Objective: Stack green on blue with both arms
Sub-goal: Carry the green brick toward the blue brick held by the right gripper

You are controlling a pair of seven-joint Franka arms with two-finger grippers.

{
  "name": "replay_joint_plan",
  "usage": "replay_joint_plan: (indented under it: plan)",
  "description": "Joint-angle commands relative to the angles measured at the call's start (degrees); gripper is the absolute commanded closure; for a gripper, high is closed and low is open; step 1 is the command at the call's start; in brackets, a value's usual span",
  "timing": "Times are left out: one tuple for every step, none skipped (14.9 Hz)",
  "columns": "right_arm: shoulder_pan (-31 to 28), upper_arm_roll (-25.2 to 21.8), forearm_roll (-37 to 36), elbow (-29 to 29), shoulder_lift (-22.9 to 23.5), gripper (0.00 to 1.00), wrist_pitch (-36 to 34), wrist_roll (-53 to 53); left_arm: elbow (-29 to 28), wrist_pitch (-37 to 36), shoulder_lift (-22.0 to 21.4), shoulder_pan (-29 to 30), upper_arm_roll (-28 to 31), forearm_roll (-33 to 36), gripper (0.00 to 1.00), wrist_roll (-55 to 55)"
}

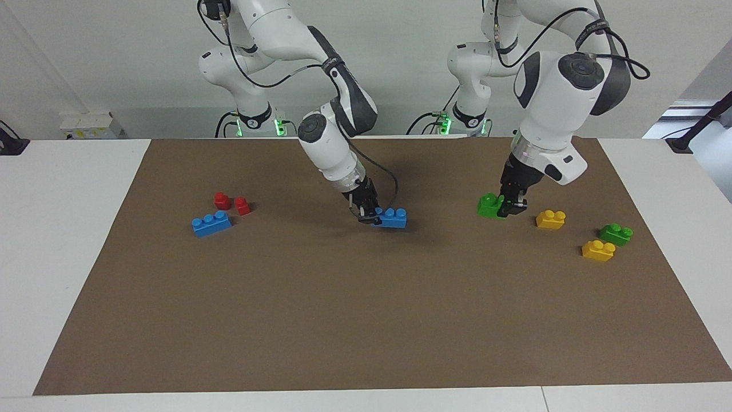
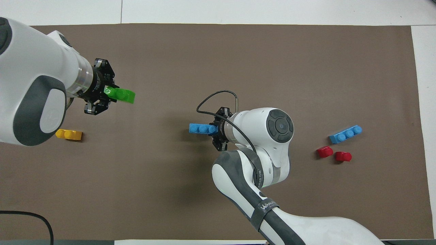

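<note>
My right gripper (image 1: 372, 217) is shut on one end of a blue three-stud brick (image 1: 394, 218) low over the middle of the brown mat (image 1: 366, 320). The overhead view shows the gripper (image 2: 215, 129) and the brick (image 2: 201, 128) sticking out toward the left arm's end. My left gripper (image 1: 508, 207) is shut on a green two-stud brick (image 1: 488, 206), held high above the mat. In the overhead view the gripper (image 2: 108, 92) holds the green brick (image 2: 123, 95) pointing toward the blue one. The two held bricks are well apart.
A second blue brick (image 1: 211, 223) lies toward the right arm's end with two red bricks (image 1: 222, 200) (image 1: 242, 205) nearer to the robots. Two yellow bricks (image 1: 551, 219) (image 1: 598, 250) and a second green brick (image 1: 616, 233) lie toward the left arm's end.
</note>
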Motion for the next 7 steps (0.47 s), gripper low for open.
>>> replay_joint_plan:
  plan:
    - [0.6,-0.2,0.3,-2.2,-0.4,1.0,3.0,-0.7,-4.3,2.6,-2.5,-4.7,0.8,-0.1,1.0,-5.5]
    - [0.7,-0.2,0.4,-2.3,-0.3,1.0,3.1,-1.6,-5.9,4.2,-2.8,-6.6,0.8,0.2,1.0,-7.8]
    - [0.9,-0.2,0.4,-3.2,-0.4,1.0,3.9,-2.8,-6.9,5.3,-2.8,-8.3,0.8,0.6,1.0,-9.6]
    - [1.3,-0.2,1.0,-4.3,-0.4,1.0,5.5,-4.3,-7.7,6.5,-2.7,-9.9,0.8,1.1,1.0,-11.0]
    - [1.3,-0.2,1.2,-4.5,-0.4,1.0,6.1,-4.8,-8.4,7.5,-2.4,-11.2,0.8,1.5,1.0,-12.8]
    - [1.3,-0.2,1.2,-4.5,-0.3,1.0,6.1,-4.8,-9.3,9.4,-2.1,-12.4,0.8,2.2,1.0,-14.7]
    - [1.4,-0.2,1.2,-4.5,-0.4,1.0,6.3,-5.0,-11.4,12.1,-2.3,-13.5,0.8,2.8,1.0,-16.1]
